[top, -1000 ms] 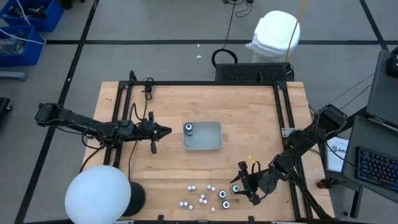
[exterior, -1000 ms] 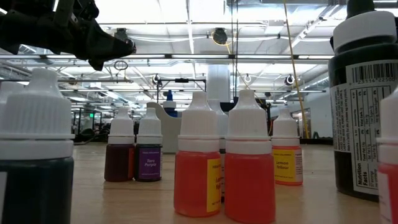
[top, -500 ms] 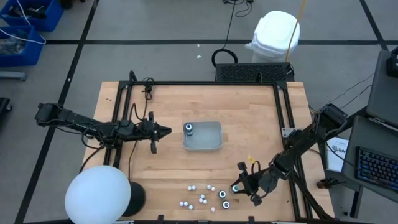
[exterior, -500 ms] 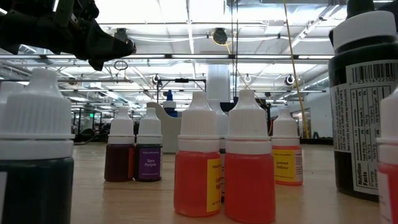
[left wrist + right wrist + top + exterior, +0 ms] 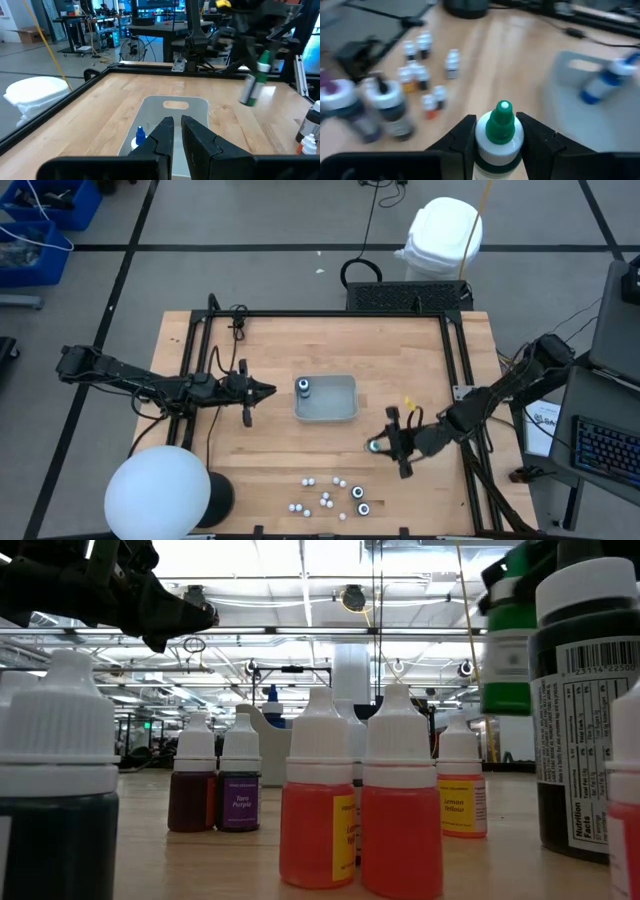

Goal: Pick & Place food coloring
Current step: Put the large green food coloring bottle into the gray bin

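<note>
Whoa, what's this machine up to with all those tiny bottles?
It is sorting food coloring. The right gripper is shut on a green-capped bottle and holds it in the air between the cluster of small bottles near the table's front edge and the grey tray. One blue-capped bottle already stands in the tray. The left gripper waits, shut and empty, just left of the tray.

Bottle count, high view:
- Large ringed-cap food coloring bottles (image 5: pixel 358 494): four. Two stand on the surface (image 5: pixel 400 360), one in the tray (image 5: pixel 340 412), and one is held in the right claw (image 5: pixel 385 446).
- Small white-capped food coloring bottles (image 5: pixel 324 501): about eleven, clustered together.
- Translucent tray: one.
</note>
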{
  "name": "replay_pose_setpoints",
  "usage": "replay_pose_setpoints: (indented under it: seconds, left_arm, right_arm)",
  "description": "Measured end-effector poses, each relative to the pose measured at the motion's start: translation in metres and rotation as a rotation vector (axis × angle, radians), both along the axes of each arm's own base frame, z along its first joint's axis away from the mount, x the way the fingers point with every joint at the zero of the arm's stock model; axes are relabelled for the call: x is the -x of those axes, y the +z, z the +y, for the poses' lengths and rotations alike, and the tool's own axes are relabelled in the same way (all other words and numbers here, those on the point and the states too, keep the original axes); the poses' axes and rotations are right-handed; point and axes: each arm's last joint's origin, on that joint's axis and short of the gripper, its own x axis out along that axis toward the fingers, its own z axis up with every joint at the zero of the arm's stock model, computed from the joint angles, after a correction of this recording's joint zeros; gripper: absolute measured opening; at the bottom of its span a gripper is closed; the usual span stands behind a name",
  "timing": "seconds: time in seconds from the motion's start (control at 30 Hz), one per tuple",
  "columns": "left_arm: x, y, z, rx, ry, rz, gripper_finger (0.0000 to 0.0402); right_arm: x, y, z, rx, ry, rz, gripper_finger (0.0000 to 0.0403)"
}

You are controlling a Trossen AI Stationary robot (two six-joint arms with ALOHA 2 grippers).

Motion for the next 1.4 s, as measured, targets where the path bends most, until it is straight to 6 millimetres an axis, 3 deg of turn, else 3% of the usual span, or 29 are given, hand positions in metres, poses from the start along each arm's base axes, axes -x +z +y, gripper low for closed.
replay_pose_setpoints:
  seconds: [0.4, 1.13, 1.4]
  left_arm:
    - [0.000, 0.000, 0.000, -0.022, -0.001, 0.004, 0.0042]
    - [0.000, -0.003, 0.000, -0.026, -0.001, 0.030, 0.0042]
    - [0.000, -0.003, 0.002, -0.028, 0.011, 0.030, 0.0042]
  right_arm:
    - [-0.017, 0.007, -0.048, 0.019, -0.200, -0.027, 0.0110]
    - [-0.029, 0.033, -0.052, -0.040, -0.182, -0.281, 0.0110]
    - [-0.054, 0.054, -0.064, -0.019, -0.223, -0.335, 0.0110]
